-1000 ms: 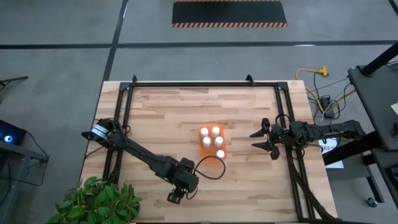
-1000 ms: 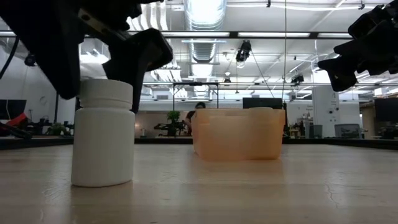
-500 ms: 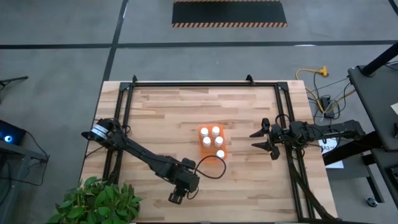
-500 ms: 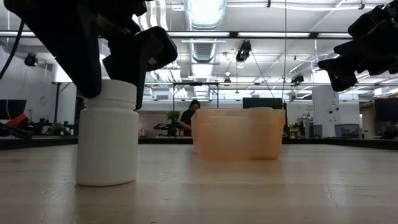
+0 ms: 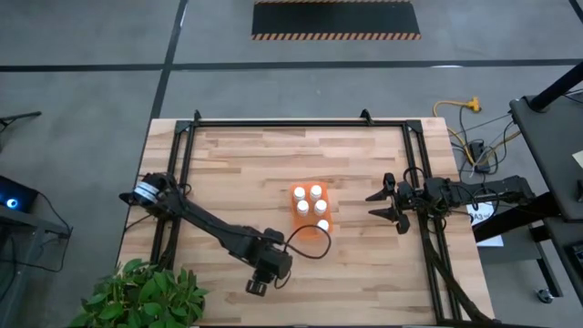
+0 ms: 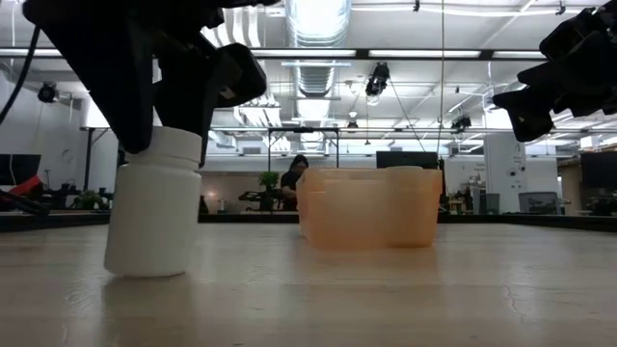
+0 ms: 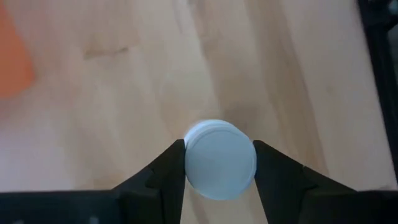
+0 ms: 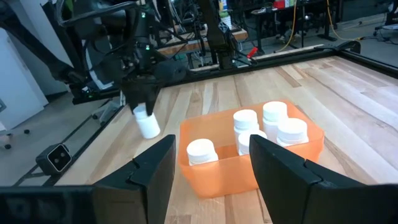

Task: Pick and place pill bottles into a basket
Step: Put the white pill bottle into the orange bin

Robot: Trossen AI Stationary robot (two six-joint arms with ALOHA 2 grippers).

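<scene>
Pill bottle in hand: last loose pill bottle (image 7: pixel 220 160) stands near the table's (image 5: pixel 237 173) front edge, left of the basket and apart from it; in the low view it leans slightly, its base seemingly partly off the wood, though full lift-off cannot be confirmed.
Left gripper: left gripper (image 7: pixel 219 163) sits over that bottle; both fingers (image 7: pixel 166 167) press the cap's opposite sides, spread only to cap width; grip is high on the cap, not the body.
Basket: orange basket (image 5: pixel 311 211) lies near the table's centre, toward the right side; five bottles (image 8: pixel 277 127) stand upright inside; one slot in the far left corner appears free, judged from the right wrist view.
Right gripper: right gripper (image 5: pixel 390 203) hangs above the table near its right edge, beside the basket, fingers spread wide, empty.
Step judged: lift of the sixth bottle, then carry to the basket.
Method advised: raise straight up until the base clears the rim; the tilt suggests a cap-only hold may swing, so travel slowly; centre over the free slot; lower before release to avoid toppling neighbours.
Risk: slip from the smooth cap; collision with the basket wall.
</scene>
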